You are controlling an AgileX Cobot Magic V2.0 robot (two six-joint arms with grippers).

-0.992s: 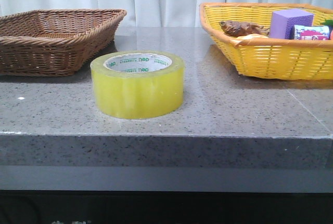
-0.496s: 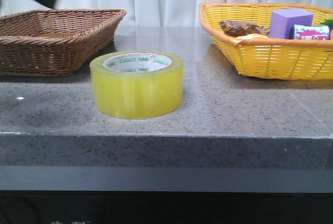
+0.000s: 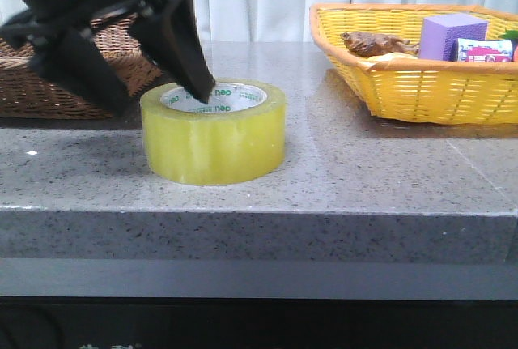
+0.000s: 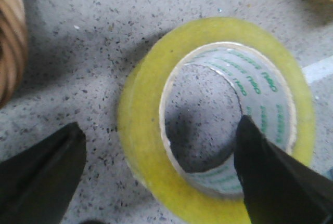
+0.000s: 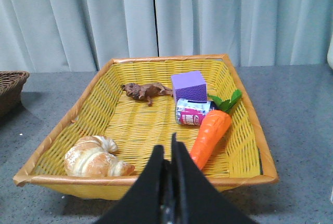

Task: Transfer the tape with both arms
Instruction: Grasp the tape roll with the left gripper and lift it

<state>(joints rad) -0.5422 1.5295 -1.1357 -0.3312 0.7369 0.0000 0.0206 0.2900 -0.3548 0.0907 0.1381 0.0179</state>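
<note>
The tape (image 3: 214, 132), a wide yellow roll with a white core printed in green, lies flat on the grey stone table, left of centre. My left gripper (image 3: 162, 103) has come down on it from the upper left and is open. In the left wrist view the tape (image 4: 148, 130) lies under the left gripper (image 4: 158, 125). One finger (image 4: 276, 182) reaches into the core hole. The other finger (image 4: 41, 177) stands outside the roll, so the near wall sits between them, untouched. My right gripper (image 5: 167, 151) is shut and empty, hovering before the yellow basket's near rim.
A brown wicker basket (image 3: 16, 90) sits at the back left, partly behind my left arm. The yellow basket (image 3: 421, 90) at the back right holds a purple block (image 5: 189, 85), a carrot (image 5: 210, 130), a croissant (image 5: 93, 157), a small can (image 5: 191, 112) and a brown toy (image 5: 145, 90).
My left arm has swung in from the upper left and dropped onto the tape, one finger entering the core. The tape has not moved.
</note>
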